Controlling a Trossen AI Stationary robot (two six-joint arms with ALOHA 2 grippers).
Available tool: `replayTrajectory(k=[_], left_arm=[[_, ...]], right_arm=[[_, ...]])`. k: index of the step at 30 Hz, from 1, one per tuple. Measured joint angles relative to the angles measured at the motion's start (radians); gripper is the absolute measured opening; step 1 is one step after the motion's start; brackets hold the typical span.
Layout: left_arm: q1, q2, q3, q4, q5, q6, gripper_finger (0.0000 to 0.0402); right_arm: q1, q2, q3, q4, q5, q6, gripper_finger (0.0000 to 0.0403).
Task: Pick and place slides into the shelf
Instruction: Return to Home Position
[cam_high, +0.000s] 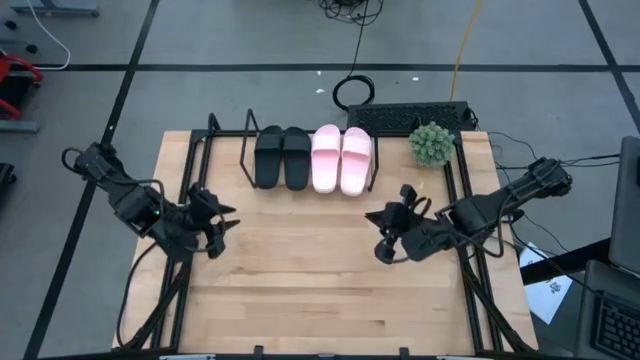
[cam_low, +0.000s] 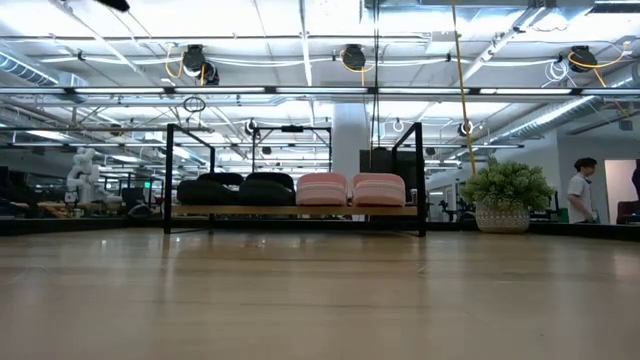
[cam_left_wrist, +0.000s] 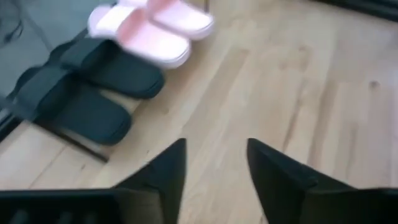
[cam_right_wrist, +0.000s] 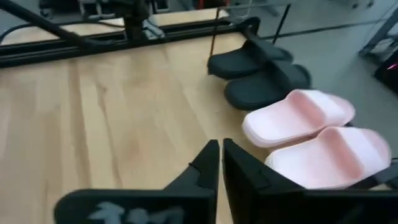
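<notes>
Four slides stand side by side on the shelf (cam_high: 246, 158) at the table's far edge, soles on its board (cam_low: 300, 211). The black pair (cam_high: 283, 157) (cam_low: 235, 190) is on the left, the pink pair (cam_high: 342, 158) (cam_low: 350, 188) on the right. My left gripper (cam_high: 226, 225) (cam_left_wrist: 214, 168) hovers open over the table's left part, nearer than the shelf. My right gripper (cam_high: 372, 216) (cam_right_wrist: 221, 168) hovers shut over the right part, just nearer than the pink pair (cam_right_wrist: 317, 134). Neither holds anything. The low view shows no gripper.
A small potted plant (cam_high: 432, 143) (cam_low: 505, 195) stands at the far right corner, beside the shelf. Black frame rails (cam_high: 190, 180) run along the table's left and right sides. Bare wood (cam_high: 300, 270) lies between and in front of the arms. A person (cam_low: 582, 190) stands far off in the room.
</notes>
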Motion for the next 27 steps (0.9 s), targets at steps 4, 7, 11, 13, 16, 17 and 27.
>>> replayTrajectory(k=[4, 7, 11, 13, 16, 17, 27], left_arm=[[-0.043, 0.005, 0.0, 0.022, -0.047, 0.041, 0.0079], [-0.04, 0.006, 0.0, 0.031, -0.104, 0.137, 0.0014], [0.043, -0.019, 0.0, 0.101, -0.134, 0.337, 0.0004], [0.11, -0.039, -0.006, 0.155, -0.125, 0.427, 0.0002], [0.224, -0.106, -0.054, 0.287, -0.039, 0.574, 0.0001], [0.267, -0.134, -0.085, 0.357, 0.002, 0.619, 0.0001], [0.728, -0.406, -0.449, 0.694, 0.448, 0.726, 0.0]], right_arm=[[0.024, -0.008, 0.0, -0.021, 0.089, 0.005, 0.0007], [0.015, -0.036, 0.0, -0.066, 0.142, -0.03, 0.0001], [-0.075, -0.078, 0.0, -0.064, 0.109, -0.1, 0.0001], [-0.151, -0.087, 0.0, -0.034, 0.035, -0.167, 0.0], [-0.274, -0.089, -0.001, 0.013, -0.091, -0.289, 0.0], [-0.316, -0.089, -0.001, 0.034, -0.126, -0.324, 0.0], [-0.665, -0.171, -0.275, 0.457, -0.567, -0.453, 0.0]])
